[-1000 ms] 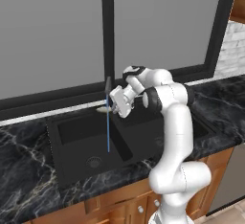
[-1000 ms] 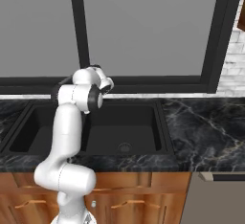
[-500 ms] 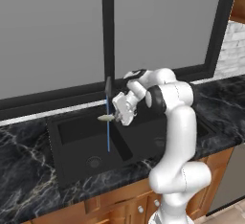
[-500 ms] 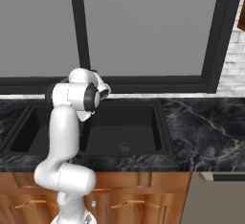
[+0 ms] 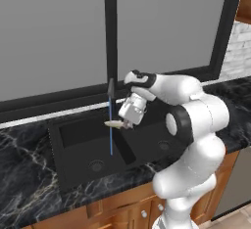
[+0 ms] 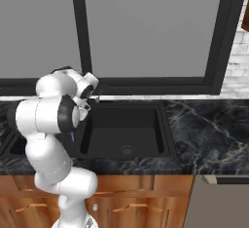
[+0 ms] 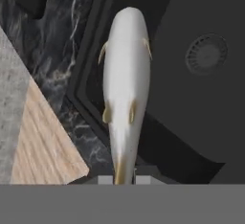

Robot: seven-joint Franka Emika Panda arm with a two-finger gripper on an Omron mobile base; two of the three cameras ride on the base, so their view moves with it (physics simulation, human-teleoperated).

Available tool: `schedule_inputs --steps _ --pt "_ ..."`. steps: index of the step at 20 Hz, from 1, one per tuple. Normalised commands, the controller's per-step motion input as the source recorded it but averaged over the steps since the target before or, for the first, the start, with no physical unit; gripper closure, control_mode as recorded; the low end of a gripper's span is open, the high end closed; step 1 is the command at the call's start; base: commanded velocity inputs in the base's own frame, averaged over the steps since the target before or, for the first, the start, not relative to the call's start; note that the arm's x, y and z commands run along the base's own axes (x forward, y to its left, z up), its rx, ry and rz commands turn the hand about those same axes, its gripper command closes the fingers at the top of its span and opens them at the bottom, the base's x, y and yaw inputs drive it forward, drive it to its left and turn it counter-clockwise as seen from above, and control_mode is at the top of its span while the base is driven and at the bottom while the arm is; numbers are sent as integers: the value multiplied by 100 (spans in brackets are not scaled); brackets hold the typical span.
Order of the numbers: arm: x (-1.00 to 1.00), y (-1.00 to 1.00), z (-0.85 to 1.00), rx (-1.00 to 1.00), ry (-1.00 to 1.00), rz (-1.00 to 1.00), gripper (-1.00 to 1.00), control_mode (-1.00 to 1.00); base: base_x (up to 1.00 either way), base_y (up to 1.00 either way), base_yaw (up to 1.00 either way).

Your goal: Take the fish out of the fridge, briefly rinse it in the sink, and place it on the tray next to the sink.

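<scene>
1. Nearest to you, wooden cabinet fronts (image 6: 146,202) run below the front edge of the black marble surface (image 6: 209,124).
2. Your end effector (image 5: 125,123) is clamped nearly shut on the fish (image 5: 114,124), holding it by the tail end; in the hand view the fish (image 7: 125,79) stretches straight away from the fingers, pale and slim with small yellowish fins.
3. You have the fish hanging in the air over the sink (image 5: 93,145), above the divider between its two basins and clear of the sink floor.
4. A thin blue stream of water (image 5: 111,130) falls just beside the fish's free end into the left basin; whether it touches the fish you cannot tell.
5. The dark faucet (image 5: 111,88) rises at the sink's back edge, above the stream.
6. Farthest off, a dark-framed window (image 6: 146,27) stands behind the surface's rear edge.
</scene>
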Motion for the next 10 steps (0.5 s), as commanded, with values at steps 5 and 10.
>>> schedule_inputs --steps 5,10 --pt "-100 0 65 -42 -79 0 100 -100 0 0 0" --pt "-100 9 33 -38 -97 0 100 -100 0 0 0"
